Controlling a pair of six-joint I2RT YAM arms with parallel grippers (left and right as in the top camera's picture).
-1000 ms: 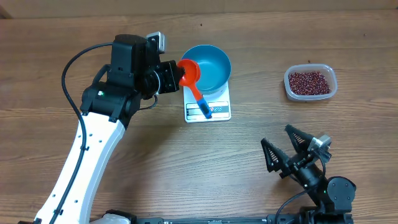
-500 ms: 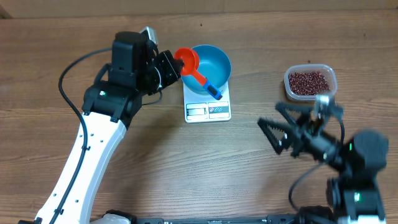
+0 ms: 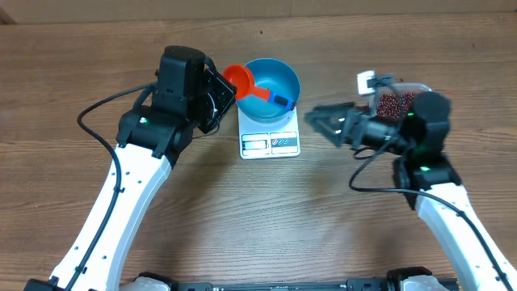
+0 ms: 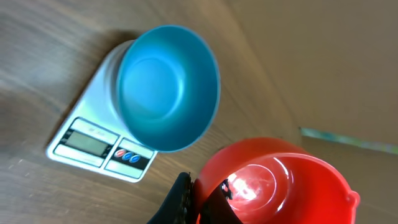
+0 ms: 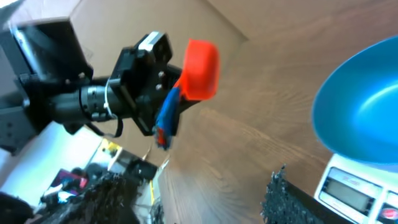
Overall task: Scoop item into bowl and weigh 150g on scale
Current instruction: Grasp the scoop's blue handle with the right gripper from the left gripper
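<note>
- Gripping the red scoop [image 3: 241,81], your left gripper [image 3: 227,90] has its jaws pressed together on it, on the cup's rim, away from the blue handle.
- You have the scoop's cup at the left rim of the blue bowl [image 3: 279,74], with the handle's blue tip reaching over the bowl.
- Your left wrist view shows the inside of the cup as plain shiny red.
- Your right gripper [image 3: 326,124] has its fingers spread with nothing between them. It hovers just right of the white scale [image 3: 271,143], pointing toward it and touching nothing.
- Your bowl sits on the scale, and its inside shows plain blue.
- Your beans [image 3: 394,103] lie in the clear container [image 3: 416,86] at the far right, partly hidden behind your right arm and well apart from the bowl.
</note>
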